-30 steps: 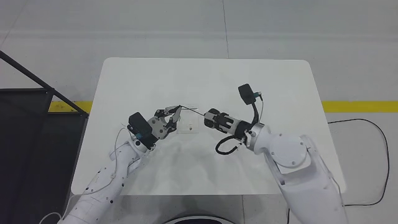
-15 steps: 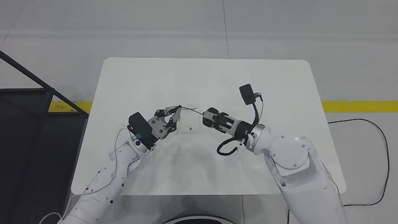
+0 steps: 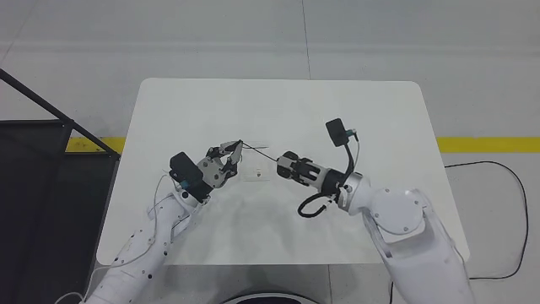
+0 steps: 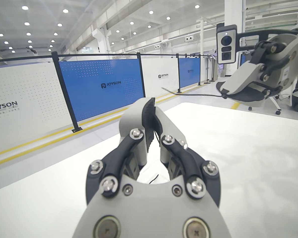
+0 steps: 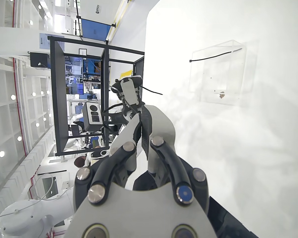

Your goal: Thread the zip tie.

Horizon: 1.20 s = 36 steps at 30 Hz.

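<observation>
Zip tie check: you have it pinched in the right gripper, up off the counter, with its free end poking toward the left gripper.

— Your left gripper is clamped tight too, on a thin black strap. Whether that is the same tie's other end, I can't tell you.

— Either way, nothing is threaded. The two ends sit near each other but clearly apart.

— So I'd call you partway. Pickup is done; lining up, pushing through and pulling snug are all left.

— Leave the spare tie alone. It seems to rest across the clear box on the counter, well away from both grippers.
</observation>
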{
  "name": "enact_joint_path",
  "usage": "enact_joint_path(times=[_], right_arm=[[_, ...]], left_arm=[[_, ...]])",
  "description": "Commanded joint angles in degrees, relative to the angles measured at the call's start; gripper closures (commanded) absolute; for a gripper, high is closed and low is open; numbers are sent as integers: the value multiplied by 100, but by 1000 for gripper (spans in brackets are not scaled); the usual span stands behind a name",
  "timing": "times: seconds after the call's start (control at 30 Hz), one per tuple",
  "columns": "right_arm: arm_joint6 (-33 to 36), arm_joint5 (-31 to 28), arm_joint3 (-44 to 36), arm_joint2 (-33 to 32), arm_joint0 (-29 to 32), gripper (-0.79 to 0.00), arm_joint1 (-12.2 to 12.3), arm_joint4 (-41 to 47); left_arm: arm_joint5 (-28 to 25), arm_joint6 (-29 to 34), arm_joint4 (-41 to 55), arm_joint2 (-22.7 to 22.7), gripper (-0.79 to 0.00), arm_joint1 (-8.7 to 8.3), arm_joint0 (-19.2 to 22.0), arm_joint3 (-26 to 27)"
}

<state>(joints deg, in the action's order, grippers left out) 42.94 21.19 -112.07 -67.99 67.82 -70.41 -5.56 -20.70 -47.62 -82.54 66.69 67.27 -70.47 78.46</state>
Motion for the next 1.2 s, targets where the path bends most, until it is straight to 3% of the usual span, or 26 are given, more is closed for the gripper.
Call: enact_joint_path(times=[0.0, 1.17], right_arm=[[86, 97, -9, 8, 4, 0, 16, -93], [221, 959, 156, 185, -469, 0, 59, 158]], left_arm=[[-37, 10, -11, 4, 0, 0, 1, 1], [-142, -103, -179, 44, 0, 34, -13, -13]])
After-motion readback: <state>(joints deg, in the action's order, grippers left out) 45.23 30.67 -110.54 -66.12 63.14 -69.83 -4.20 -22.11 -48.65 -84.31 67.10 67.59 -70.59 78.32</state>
